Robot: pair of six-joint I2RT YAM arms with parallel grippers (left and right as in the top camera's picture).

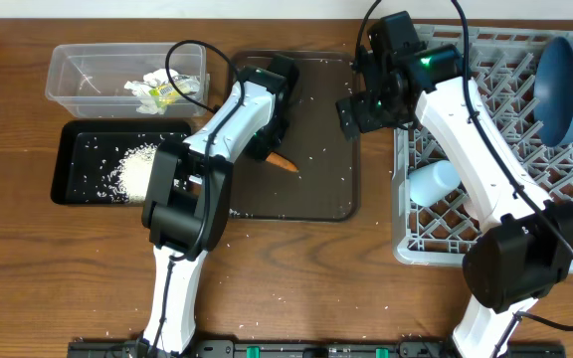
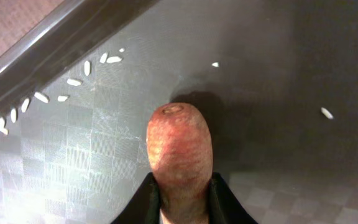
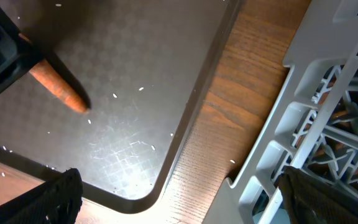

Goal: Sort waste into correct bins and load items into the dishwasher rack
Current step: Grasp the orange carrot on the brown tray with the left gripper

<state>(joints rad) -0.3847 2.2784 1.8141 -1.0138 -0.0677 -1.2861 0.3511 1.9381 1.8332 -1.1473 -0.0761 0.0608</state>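
My left gripper (image 1: 273, 141) is shut on the thin orange carrot (image 1: 284, 160) just above the dark brown serving tray (image 1: 318, 194). In the left wrist view the carrot (image 2: 179, 146) sticks out from between the fingers (image 2: 183, 205); it also shows in the right wrist view (image 3: 58, 84). My right gripper (image 1: 354, 111) is open and empty (image 3: 179, 199) over the gap between the serving tray and the grey rack (image 1: 404, 244). The clear tub (image 1: 66, 82) holds white tissue (image 1: 145, 86) and the yellow-green wrapper (image 1: 172, 92). The black tray (image 1: 70, 157) holds a rice pile (image 1: 137, 167).
A dark blue dish (image 1: 565, 85) stands on edge in the rack's far right, and a light blue cup (image 1: 436, 182) lies at its left side. Loose rice grains (image 2: 73, 81) are scattered on the serving tray and on the wooden table (image 1: 28, 259).
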